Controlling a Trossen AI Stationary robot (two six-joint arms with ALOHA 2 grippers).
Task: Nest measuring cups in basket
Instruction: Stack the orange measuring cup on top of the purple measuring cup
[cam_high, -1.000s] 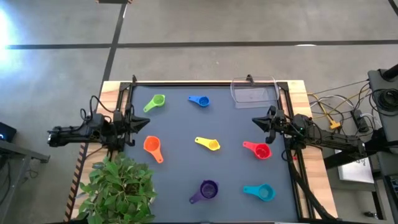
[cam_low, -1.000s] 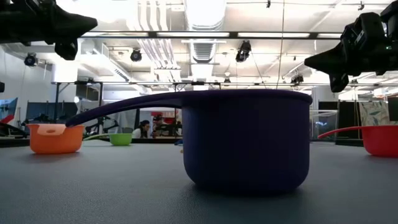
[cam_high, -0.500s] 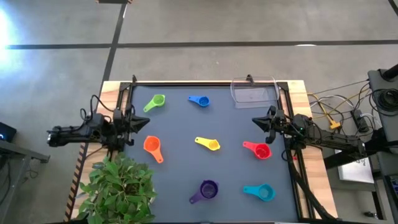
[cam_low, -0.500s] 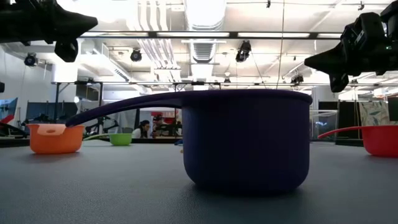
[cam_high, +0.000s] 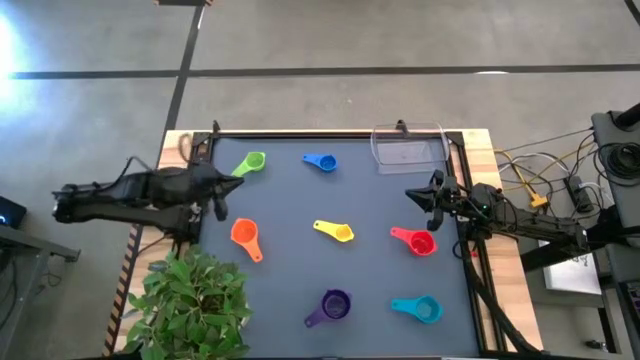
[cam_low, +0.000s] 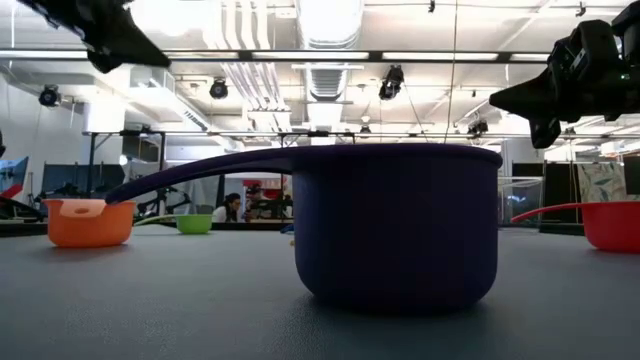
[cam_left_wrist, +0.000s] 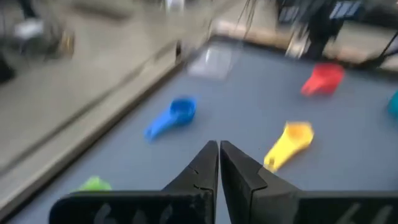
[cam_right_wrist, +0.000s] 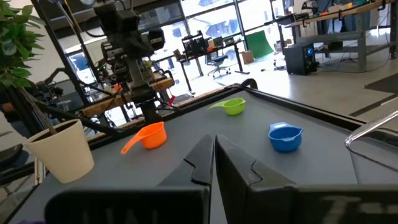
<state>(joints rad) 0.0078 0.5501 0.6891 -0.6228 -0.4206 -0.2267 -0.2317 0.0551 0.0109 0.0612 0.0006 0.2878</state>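
Seven measuring cups lie apart on the dark mat: green (cam_high: 250, 163), blue (cam_high: 321, 162), orange (cam_high: 245, 236), yellow (cam_high: 337, 231), red (cam_high: 418, 241), purple (cam_high: 332, 305) and teal (cam_high: 420, 309). The clear basket (cam_high: 408, 148) stands at the far right edge and holds nothing. My left gripper (cam_high: 230, 180) is shut and empty, raised above the mat's left side between the green and orange cups; its wrist view (cam_left_wrist: 219, 149) looks past the blue and yellow cups. My right gripper (cam_high: 412, 197) is shut and empty, above the mat just beyond the red cup.
A potted plant (cam_high: 190, 300) stands at the near left corner, close to the left arm. A black frame rail (cam_high: 330, 132) borders the mat's far side. Cables (cam_high: 530, 185) lie off the table's right side.
My left gripper has swung toward the table's far edge, nearer the green cup, tipping as it went; it stays shut. The cups and the basket have not moved.
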